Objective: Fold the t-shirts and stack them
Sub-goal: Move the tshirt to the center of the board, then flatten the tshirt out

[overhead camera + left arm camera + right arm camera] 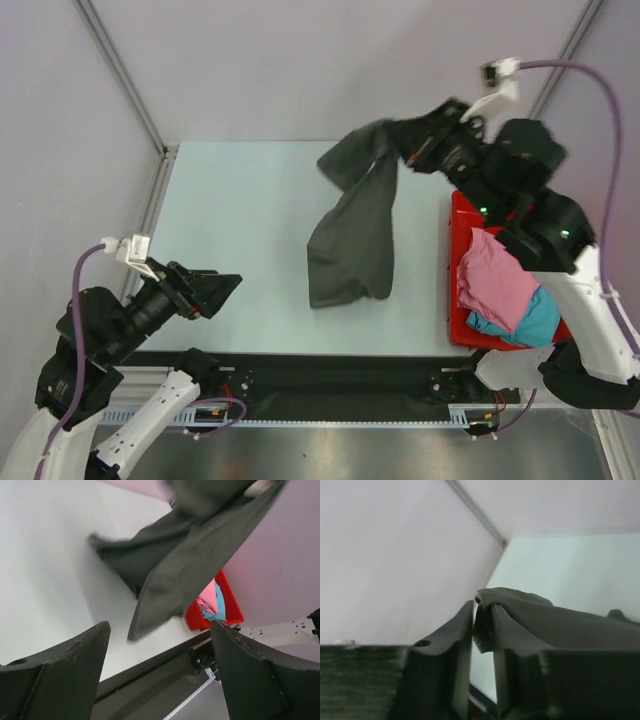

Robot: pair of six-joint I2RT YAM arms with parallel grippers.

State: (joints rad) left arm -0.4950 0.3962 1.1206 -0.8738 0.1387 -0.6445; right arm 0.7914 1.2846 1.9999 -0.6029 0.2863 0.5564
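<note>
even, soft light with faint shadows; wrist views blur close up.

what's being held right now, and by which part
The right gripper pinches the dark grey t-shirt by a bunched edge of cloth. The left gripper is open and holds nothing.

Table (240, 230): empty, large t-shirt (352, 235) hanging in the air above it. Tray (458, 230) at right edge, heaped t-shirts (500, 285) in it.
</note>
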